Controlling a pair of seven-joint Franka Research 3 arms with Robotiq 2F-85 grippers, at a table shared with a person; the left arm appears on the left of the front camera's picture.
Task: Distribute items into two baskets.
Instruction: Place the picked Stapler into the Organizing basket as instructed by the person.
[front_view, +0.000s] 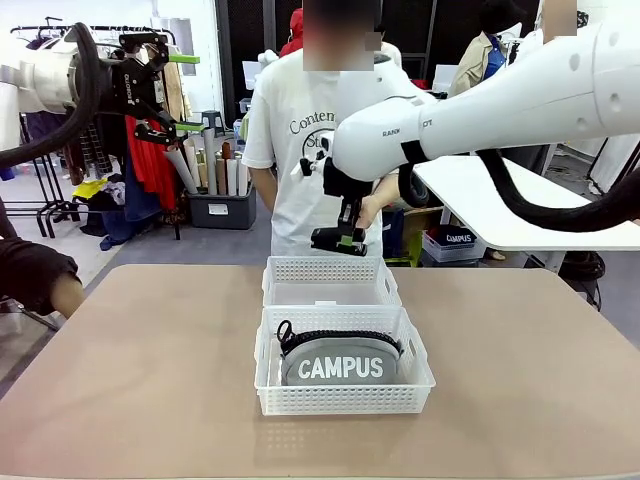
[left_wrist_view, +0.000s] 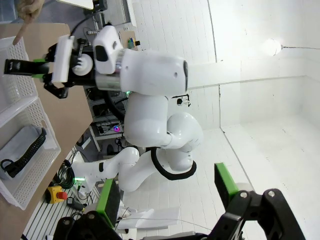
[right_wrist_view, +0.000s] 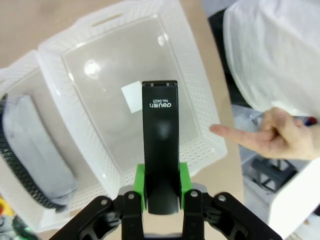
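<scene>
**Holding a stapler above the far basket**

Gripping a small black desk stapler (right_wrist_view: 160, 145) between its green pads, the right gripper (front_view: 338, 239) hangs above the farther of two white plastic lattice-sided baskets (front_view: 330, 283), which stand end to end in the middle of the tan table (front_view: 150, 370). The stapler is clear of the basket, its printed end pointing toward the top of the right wrist view. The nearer white lattice basket (front_view: 343, 399) holds a grey fabric zip pouch (front_view: 340, 362) with white "CAMPUS" lettering and a black zipper, standing upright inside. The left gripper (front_view: 180, 92) is raised high at the table's left side, its jaws spread wide and holding nothing. A person in a white T-shirt (front_view: 290, 140) stands at the far side; the person's hand (right_wrist_view: 272, 135) points a finger toward the far basket's rim.
</scene>
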